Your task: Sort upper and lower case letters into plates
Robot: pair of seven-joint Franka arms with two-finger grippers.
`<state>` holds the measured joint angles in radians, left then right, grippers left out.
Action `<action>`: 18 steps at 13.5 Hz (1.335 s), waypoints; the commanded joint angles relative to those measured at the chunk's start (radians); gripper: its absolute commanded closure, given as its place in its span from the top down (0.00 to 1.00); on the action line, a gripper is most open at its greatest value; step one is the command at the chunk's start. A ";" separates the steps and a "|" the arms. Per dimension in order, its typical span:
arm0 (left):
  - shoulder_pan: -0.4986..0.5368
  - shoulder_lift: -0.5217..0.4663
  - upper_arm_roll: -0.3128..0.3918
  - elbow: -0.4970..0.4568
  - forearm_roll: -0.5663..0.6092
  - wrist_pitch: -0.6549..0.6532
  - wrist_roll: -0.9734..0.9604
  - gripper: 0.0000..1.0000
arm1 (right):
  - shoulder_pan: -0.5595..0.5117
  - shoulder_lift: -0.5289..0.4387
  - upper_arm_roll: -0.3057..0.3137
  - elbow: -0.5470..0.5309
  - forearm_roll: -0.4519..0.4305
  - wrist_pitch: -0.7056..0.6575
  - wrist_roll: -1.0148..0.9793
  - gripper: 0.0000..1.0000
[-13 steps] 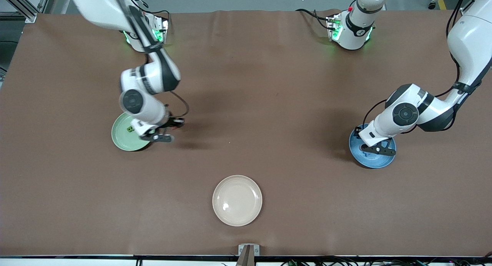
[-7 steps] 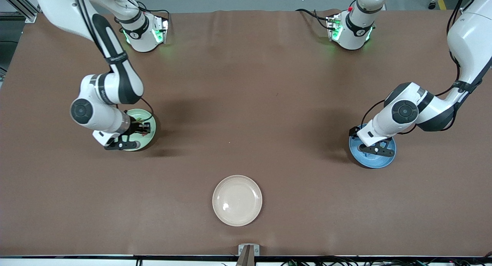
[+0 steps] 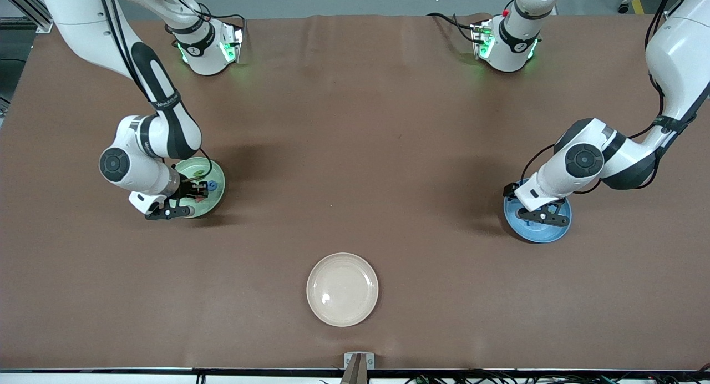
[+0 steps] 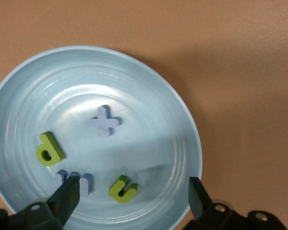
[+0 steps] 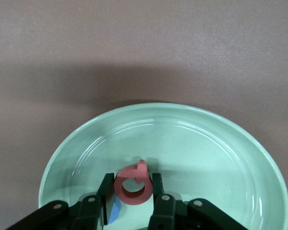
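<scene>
Red letter (image 5: 133,185), a Q shape, sits pinched flat between the fingers of the right gripper (image 5: 130,191), closed on it, just above the floor of the light green plate (image 5: 216,143). A blue letter (image 5: 114,211) shows under the gripper, partly hidden. That plate lies toward the right arm's end of the counter (image 3: 355,151).

Left gripper (image 4: 129,194) hangs low over the blue plate (image 4: 182,124) with its fingers spread wide and nothing between them. In that plate lie four letters, apart from one another: a pale blue x (image 4: 104,121), a green p (image 4: 49,149), a green n (image 4: 122,189), and a pale blue letter (image 4: 76,180) partly covered by one finger. The blue plate lies toward the left arm's end of the counter.

Both arms reach down from their bases, elbows bent, wrists tipped over their plates.

Front view hides most of both plates' contents under the wrists, but alone shows the cream-white plate (image 3: 342,289), nearer the front camera, between the two arms' ends.
</scene>
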<state>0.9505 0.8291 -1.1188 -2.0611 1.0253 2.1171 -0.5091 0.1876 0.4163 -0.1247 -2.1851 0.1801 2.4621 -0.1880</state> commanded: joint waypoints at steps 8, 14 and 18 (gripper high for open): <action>-0.300 -0.473 0.328 0.001 -0.607 0.029 0.352 0.99 | -0.036 -0.007 0.017 -0.005 -0.010 -0.003 -0.010 0.05; -0.752 -0.715 0.805 -0.002 -0.971 0.011 0.491 0.99 | -0.030 -0.020 0.017 0.033 -0.010 -0.075 -0.008 1.00; -0.884 -0.781 0.959 0.016 -1.033 -0.012 0.495 0.99 | -0.033 -0.077 0.014 0.174 -0.013 -0.329 -0.001 1.00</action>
<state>0.1244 0.0870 -0.2286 -2.0380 0.0276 2.1165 -0.0349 0.1739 0.3933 -0.1205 -2.0453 0.1800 2.2167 -0.1890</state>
